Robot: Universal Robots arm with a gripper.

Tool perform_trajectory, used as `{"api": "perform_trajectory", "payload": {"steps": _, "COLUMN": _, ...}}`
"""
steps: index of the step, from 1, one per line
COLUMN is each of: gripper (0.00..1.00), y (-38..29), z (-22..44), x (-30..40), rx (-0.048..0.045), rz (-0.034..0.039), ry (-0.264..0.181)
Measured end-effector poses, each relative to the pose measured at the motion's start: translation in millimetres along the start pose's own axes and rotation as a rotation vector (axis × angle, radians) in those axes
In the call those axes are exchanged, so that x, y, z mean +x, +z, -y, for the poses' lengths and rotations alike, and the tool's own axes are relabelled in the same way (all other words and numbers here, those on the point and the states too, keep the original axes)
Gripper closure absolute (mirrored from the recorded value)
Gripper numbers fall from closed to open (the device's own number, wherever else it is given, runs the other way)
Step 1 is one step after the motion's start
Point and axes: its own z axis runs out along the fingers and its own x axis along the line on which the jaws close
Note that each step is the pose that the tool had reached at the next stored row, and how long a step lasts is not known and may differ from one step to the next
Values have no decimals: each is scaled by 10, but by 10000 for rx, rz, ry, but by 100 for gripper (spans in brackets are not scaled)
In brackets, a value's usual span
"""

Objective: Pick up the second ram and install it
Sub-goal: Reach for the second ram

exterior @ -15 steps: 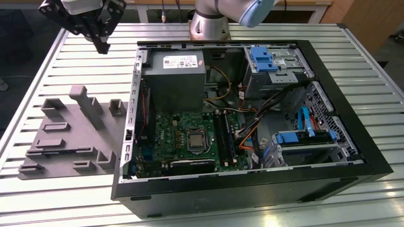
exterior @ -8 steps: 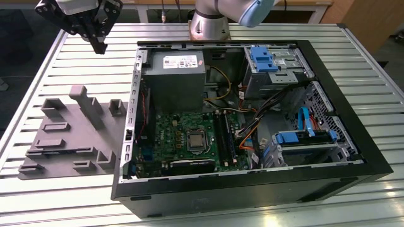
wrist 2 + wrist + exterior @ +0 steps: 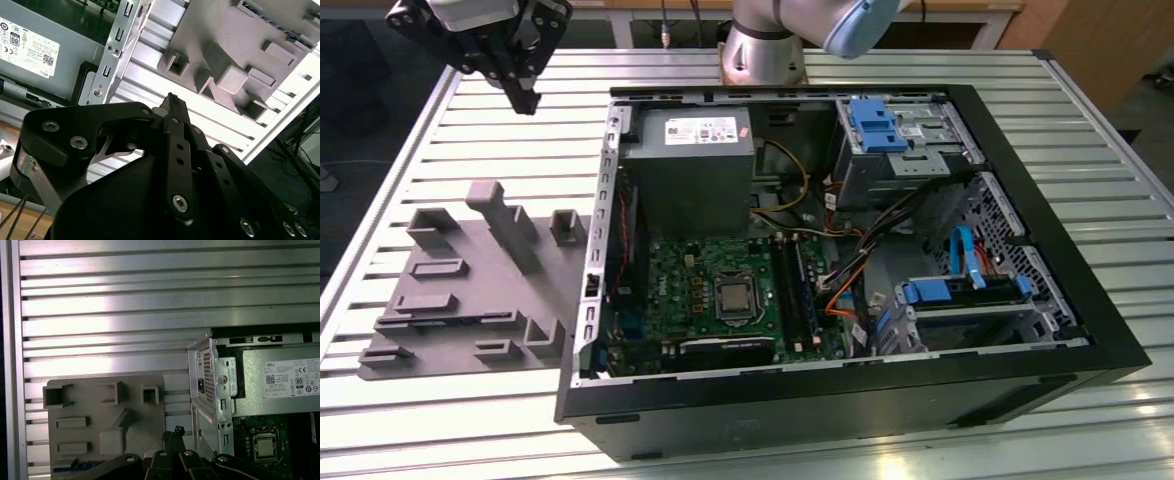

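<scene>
Item 1: gripper [image 3: 523,100], jaws pressed together with nothing that I can see between them, hanging above the table [image 3: 480,140] near the grey tray [image 3: 467,290], to the exterior view's left of the open computer case [image 3: 854,400]. Item 2: second ram [image 3: 75,469], which I make out in the first wrist view as a dark strip along the tray's edge, apart from the jaws.

It looks like a robotics lab: a slatted aluminium table [image 3: 494,150] carries an open black metal computer case [image 3: 854,410].
</scene>
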Motion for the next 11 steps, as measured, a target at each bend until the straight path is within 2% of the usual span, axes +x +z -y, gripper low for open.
{"api": "perform_trajectory", "payload": {"steps": 11, "gripper": 89, "y": -1, "z": 5, "x": 62, "rx": 0, "rz": 0, "ry": 0}}
